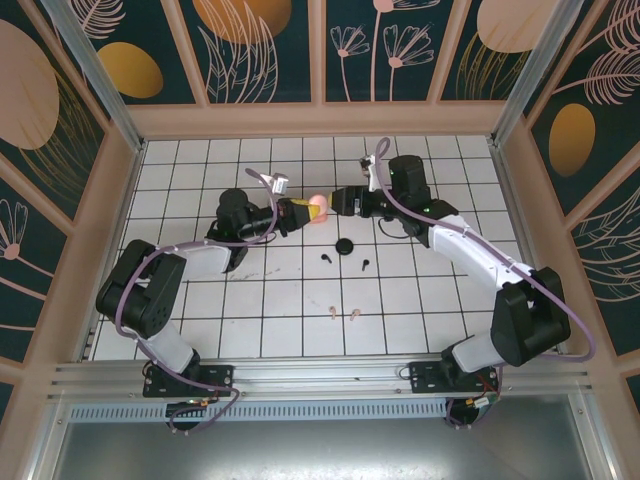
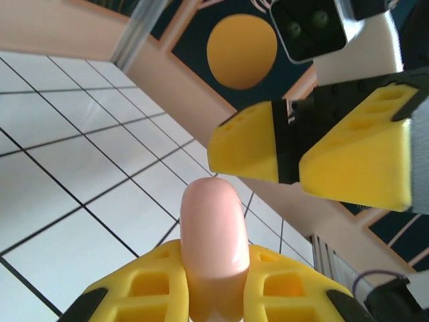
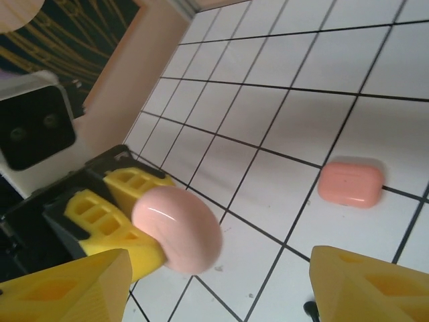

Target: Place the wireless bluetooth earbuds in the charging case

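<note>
My left gripper (image 1: 303,211) is shut on a closed, round pale pink charging case (image 1: 318,208), held above the tiled floor. In the left wrist view the case (image 2: 214,228) stands up between the yellow fingers (image 2: 144,288). My right gripper (image 1: 340,200) faces it, open, with its jaws apart just short of the case (image 3: 177,228). Two black earbuds (image 1: 326,257) (image 1: 364,265) lie on the tiles in front of the grippers. Two pale pink earbuds (image 1: 332,311) (image 1: 354,314) lie nearer the bases.
A round black case (image 1: 345,246) sits on the tiles below the grippers. A pink rounded-rectangular case (image 3: 350,182) lies on the floor in the right wrist view. Patterned walls (image 1: 320,50) and a metal frame enclose the tiled floor (image 1: 200,180).
</note>
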You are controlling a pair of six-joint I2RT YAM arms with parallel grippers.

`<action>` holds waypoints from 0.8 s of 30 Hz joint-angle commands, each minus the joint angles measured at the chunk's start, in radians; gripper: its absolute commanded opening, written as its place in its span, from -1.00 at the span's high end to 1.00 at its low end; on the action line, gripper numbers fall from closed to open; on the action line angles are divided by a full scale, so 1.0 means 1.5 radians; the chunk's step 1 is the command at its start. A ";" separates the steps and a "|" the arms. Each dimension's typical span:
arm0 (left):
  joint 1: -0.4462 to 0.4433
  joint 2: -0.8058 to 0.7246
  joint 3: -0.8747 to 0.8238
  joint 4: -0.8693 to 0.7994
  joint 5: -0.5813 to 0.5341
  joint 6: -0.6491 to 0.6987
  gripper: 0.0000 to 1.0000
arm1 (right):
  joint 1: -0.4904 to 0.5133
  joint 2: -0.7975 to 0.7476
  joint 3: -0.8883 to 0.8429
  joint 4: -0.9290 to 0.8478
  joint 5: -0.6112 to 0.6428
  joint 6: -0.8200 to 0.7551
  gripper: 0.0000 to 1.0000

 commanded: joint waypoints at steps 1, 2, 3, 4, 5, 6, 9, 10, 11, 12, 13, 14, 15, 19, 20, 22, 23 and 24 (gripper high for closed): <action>0.004 -0.018 0.029 -0.074 0.057 0.046 1.00 | 0.001 -0.009 0.002 0.030 -0.061 -0.052 -0.39; 0.004 -0.020 0.032 -0.080 0.061 0.049 1.00 | 0.000 -0.005 0.001 0.033 -0.067 -0.052 -0.38; 0.004 -0.021 0.035 -0.085 0.062 0.050 1.00 | 0.000 -0.001 0.002 0.036 -0.072 -0.050 -0.37; 0.004 -0.022 0.039 -0.091 0.063 0.052 1.00 | 0.001 0.004 0.001 0.040 -0.079 -0.048 -0.36; 0.004 -0.023 0.042 -0.094 0.064 0.053 1.00 | 0.001 0.007 0.000 0.043 -0.084 -0.046 -0.35; 0.004 -0.023 0.043 -0.095 0.064 0.052 1.00 | 0.002 0.009 0.000 0.046 -0.087 -0.046 -0.34; 0.004 -0.021 0.049 -0.095 0.065 0.050 1.00 | 0.004 0.020 -0.002 0.049 -0.091 -0.044 -0.29; 0.004 -0.020 0.052 -0.094 0.066 0.049 1.00 | 0.004 0.024 -0.002 0.049 -0.093 -0.044 -0.26; 0.004 -0.019 0.055 -0.095 0.067 0.047 1.00 | 0.005 0.027 -0.003 0.049 -0.095 -0.045 -0.24; 0.003 -0.017 0.058 -0.094 0.069 0.046 1.00 | 0.005 0.031 -0.003 0.049 -0.095 -0.045 -0.22; 0.005 -0.016 0.060 -0.094 0.071 0.045 1.00 | 0.005 0.035 -0.005 0.049 -0.095 -0.045 -0.20; 0.004 -0.015 0.064 -0.093 0.074 0.044 1.00 | 0.006 0.039 -0.004 0.049 -0.094 -0.045 -0.18; 0.004 -0.015 0.065 -0.091 0.077 0.042 1.00 | 0.006 0.043 -0.004 0.049 -0.092 -0.046 -0.17; 0.004 -0.017 0.069 -0.086 0.089 0.039 1.00 | 0.003 0.063 0.000 0.052 -0.073 -0.043 -0.07; 0.004 -0.019 0.069 -0.085 0.090 0.038 1.00 | 0.000 0.069 0.000 0.054 -0.065 -0.040 -0.04; 0.004 -0.024 0.066 -0.084 0.094 0.038 1.00 | -0.008 0.079 0.000 0.055 -0.051 -0.034 0.02; 0.004 -0.027 0.063 -0.082 0.095 0.038 1.00 | -0.016 0.085 -0.002 0.059 -0.047 -0.029 0.06; 0.004 -0.030 0.061 -0.080 0.096 0.037 1.00 | -0.023 0.088 -0.006 0.065 -0.044 -0.025 0.08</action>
